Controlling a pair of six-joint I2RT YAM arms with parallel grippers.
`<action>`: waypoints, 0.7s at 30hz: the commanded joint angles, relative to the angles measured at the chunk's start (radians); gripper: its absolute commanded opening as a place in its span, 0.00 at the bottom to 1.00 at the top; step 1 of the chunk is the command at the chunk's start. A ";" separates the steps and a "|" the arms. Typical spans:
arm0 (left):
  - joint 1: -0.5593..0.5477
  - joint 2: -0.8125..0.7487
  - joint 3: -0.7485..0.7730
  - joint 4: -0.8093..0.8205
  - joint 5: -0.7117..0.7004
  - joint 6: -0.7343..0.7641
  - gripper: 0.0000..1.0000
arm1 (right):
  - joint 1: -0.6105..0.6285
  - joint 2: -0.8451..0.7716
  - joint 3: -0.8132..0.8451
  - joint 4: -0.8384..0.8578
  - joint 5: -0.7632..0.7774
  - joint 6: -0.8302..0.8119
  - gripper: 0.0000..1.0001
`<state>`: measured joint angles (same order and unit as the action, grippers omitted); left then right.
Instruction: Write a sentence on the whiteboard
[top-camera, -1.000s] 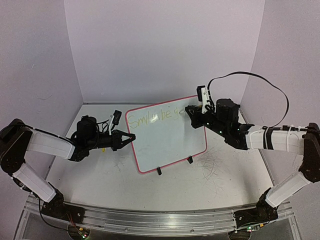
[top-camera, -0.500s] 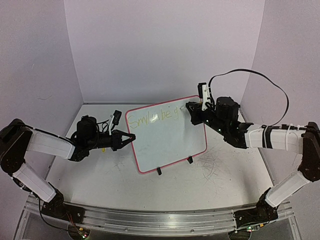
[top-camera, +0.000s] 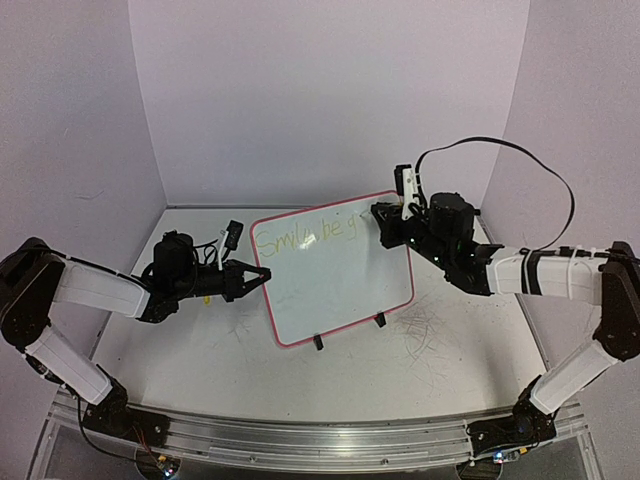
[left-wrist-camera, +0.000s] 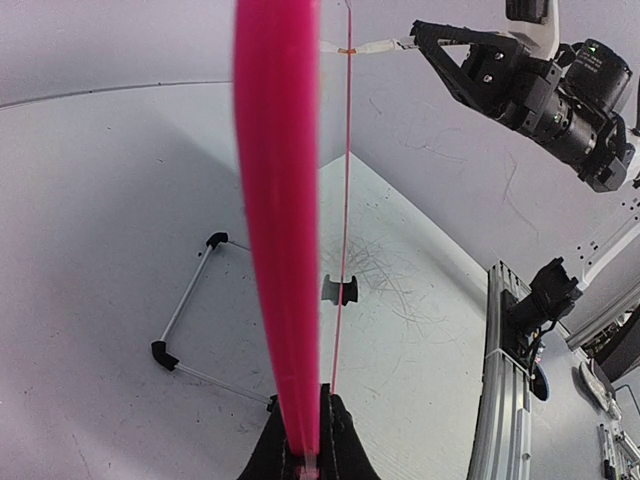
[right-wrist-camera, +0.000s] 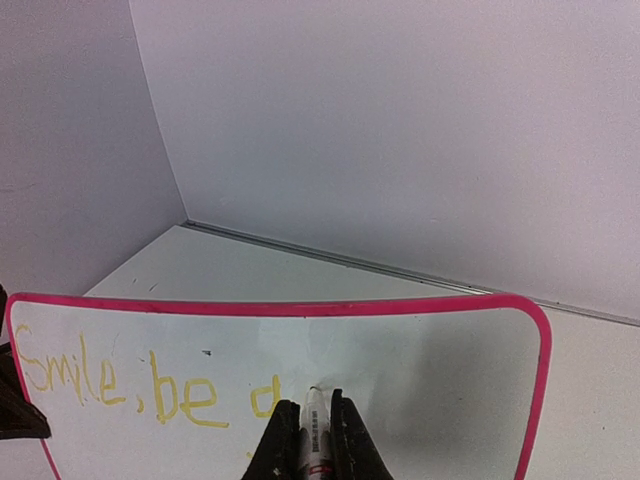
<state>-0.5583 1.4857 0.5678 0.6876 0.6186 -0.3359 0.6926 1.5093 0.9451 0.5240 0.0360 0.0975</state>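
The whiteboard (top-camera: 340, 285) stands tilted on the table, glossy white with a pink frame. My left gripper (top-camera: 262, 273) is shut on its left edge; in the left wrist view the pink frame (left-wrist-camera: 278, 240) runs up from between the gripper (left-wrist-camera: 307, 408). The sentence (right-wrist-camera: 110, 385) is in yellow along the top and reads "Smile, be" plus a started letter; it also shows faintly in the top view as the sentence (top-camera: 305, 238). My right gripper (right-wrist-camera: 310, 408) is shut on a white marker (right-wrist-camera: 318, 430), its tip at the board just right of the last letter.
Two black clip feet (top-camera: 318, 342) (top-camera: 380, 320) hold the board's lower edge. A wire stand (left-wrist-camera: 190, 300) lies behind the board. Old scribble marks (top-camera: 425, 325) cover the table to the right. Purple walls close in on three sides, and an aluminium rail (top-camera: 300, 435) runs along the front.
My right gripper with the marker has shifted slightly up and toward the board's upper right. The left gripper and the board have stayed where they were.
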 joint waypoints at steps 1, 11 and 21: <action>0.008 -0.028 0.000 -0.011 -0.054 0.075 0.00 | 0.005 0.021 0.045 0.034 -0.019 -0.006 0.00; 0.008 -0.033 -0.003 -0.012 -0.057 0.075 0.00 | 0.004 0.024 0.028 0.023 -0.027 0.013 0.00; 0.007 -0.035 -0.001 -0.012 -0.054 0.075 0.00 | 0.005 0.025 0.027 0.023 -0.028 0.009 0.00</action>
<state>-0.5583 1.4857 0.5678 0.6844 0.6174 -0.3368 0.6926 1.5192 0.9535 0.5285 0.0135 0.1024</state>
